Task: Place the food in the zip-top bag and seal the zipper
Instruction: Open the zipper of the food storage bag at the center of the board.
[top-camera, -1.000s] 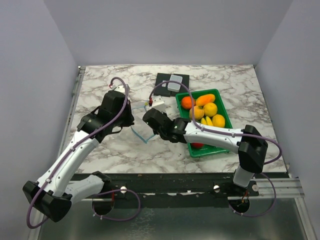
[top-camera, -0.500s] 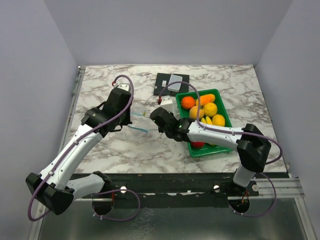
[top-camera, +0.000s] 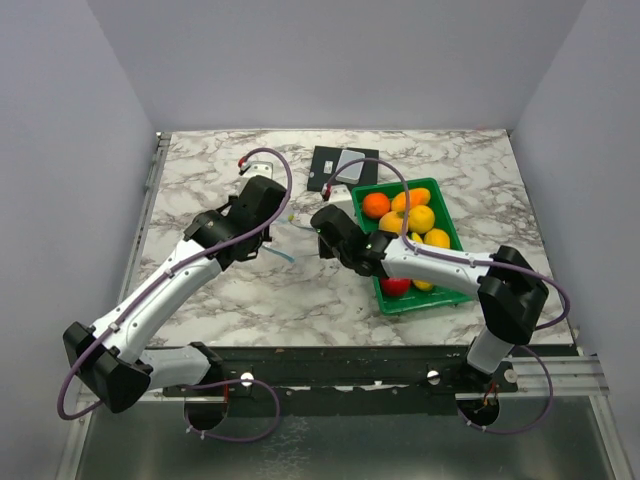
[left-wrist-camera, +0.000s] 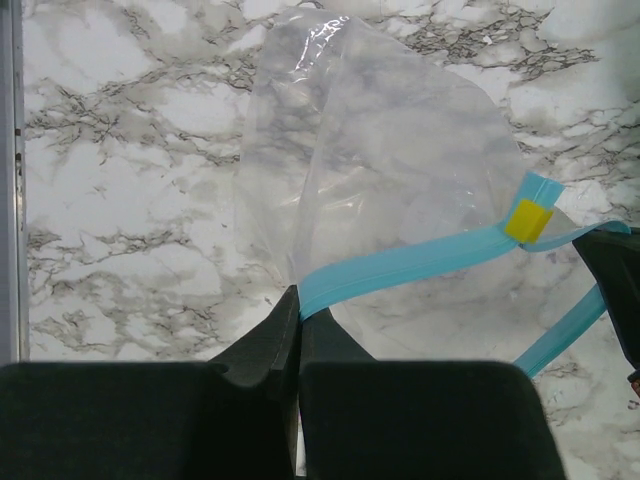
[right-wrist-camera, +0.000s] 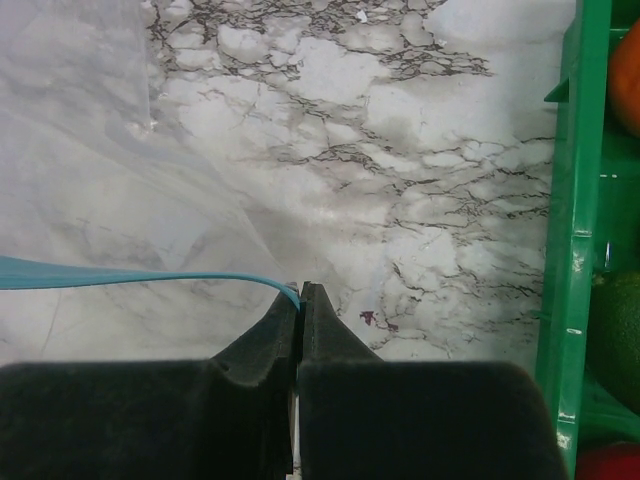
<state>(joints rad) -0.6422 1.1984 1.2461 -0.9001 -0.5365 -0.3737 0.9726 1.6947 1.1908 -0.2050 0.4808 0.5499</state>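
Clear plastic of the zip-top bag sagged over the marble surface, between the two arms and left of the green tray, with nothing inside it. The left tool was pinched tight on one run of the light-blue zipper. The right tool was likewise closed, gripping the thin edge of the strip's other run. Between the two grips the mouth looked partly parted, so the step in hand was, by my reading, opening the bag rather than filling it. All the food sat in the tray at the right, well apart from the bag's mouth.

The next move probably called for drawing the two runs apart until a gap stood open. One tool would then have to let go to fetch fruit while the other held the mouth up. The film looked limp and would likely fold shut if both let go.

Counted, there were two tools, one bag, one zipper with one yellow slider, and one tray. Of fruit there was one red piece, one green piece, two orange pieces and three or four yellow round pieces. A yellow sliver was perhaps the banana bunch. The right arm hid part of the tray, so the total was uncertain.
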